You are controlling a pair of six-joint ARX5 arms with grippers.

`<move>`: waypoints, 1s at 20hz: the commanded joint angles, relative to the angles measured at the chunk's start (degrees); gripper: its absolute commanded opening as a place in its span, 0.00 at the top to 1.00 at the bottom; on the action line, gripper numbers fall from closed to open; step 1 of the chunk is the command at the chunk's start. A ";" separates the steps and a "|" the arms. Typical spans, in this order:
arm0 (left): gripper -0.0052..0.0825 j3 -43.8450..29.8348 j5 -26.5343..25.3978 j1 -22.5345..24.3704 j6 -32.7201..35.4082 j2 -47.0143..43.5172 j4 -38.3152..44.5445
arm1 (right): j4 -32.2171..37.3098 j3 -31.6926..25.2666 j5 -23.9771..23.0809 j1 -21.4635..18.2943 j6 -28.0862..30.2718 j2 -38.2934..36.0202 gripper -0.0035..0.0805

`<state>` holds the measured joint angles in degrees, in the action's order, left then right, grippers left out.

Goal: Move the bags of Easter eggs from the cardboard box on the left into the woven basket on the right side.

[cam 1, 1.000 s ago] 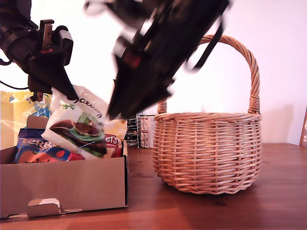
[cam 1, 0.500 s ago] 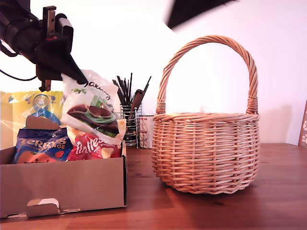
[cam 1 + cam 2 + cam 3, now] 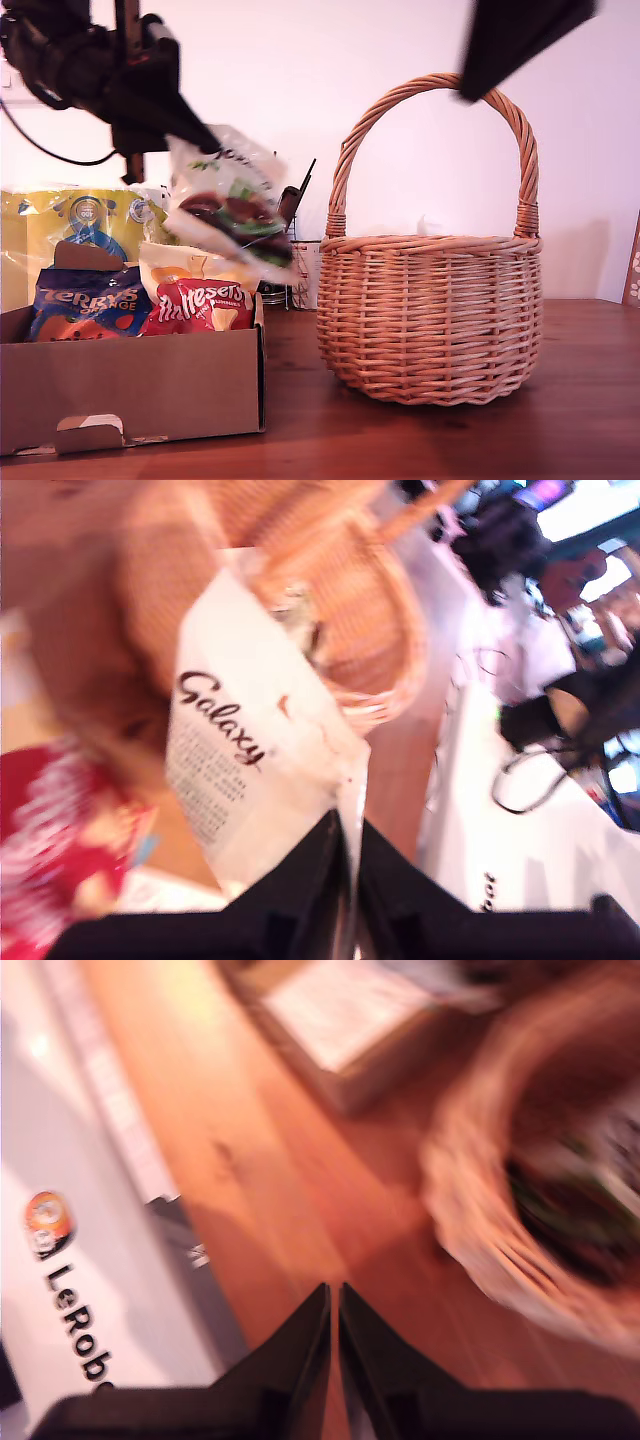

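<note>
At the exterior view's left, a low brown corrugated cardboard box point(image 3: 130, 385) sits on a reddish wooden bench point(image 3: 420, 440), holding a dark blue Terry's Orange pouch point(image 3: 85, 312), a red Maltesers pouch point(image 3: 205, 305) and a cream-yellow pouch point(image 3: 185, 265). A large yellow-and-blue plastic pack point(image 3: 75, 225) stands behind the box. Above the box, my first gripper point(image 3: 345, 880) is pinched on the top edge of a white glossy Galaxy pouch point(image 3: 232, 205), which hangs tilted in the air between box and basket. Toward the exterior view's right stands a round tan wicker basket point(image 3: 432, 315) with a tall arched handle. My second gripper point(image 3: 333, 1305), a dark blur above the handle, has its jaws pressed together on nothing.
</note>
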<state>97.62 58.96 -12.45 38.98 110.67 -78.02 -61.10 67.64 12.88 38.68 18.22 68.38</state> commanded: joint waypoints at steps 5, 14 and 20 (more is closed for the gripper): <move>0.97 -0.02 3.19 -1.46 0.07 -6.25 -0.07 | -1.11 -1.01 -0.52 -2.45 -0.74 -4.90 0.97; 0.97 2.21 4.02 -8.46 0.44 -8.04 2.60 | 0.57 -8.07 -4.59 -3.26 -4.55 -9.20 0.97; 0.97 2.38 2.58 -14.34 -5.84 -8.04 16.66 | 0.85 -9.46 -4.37 -4.79 -6.40 -11.91 0.97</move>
<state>100.14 61.82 -26.59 35.09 101.82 -62.30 -60.80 59.09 8.36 34.11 12.69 56.47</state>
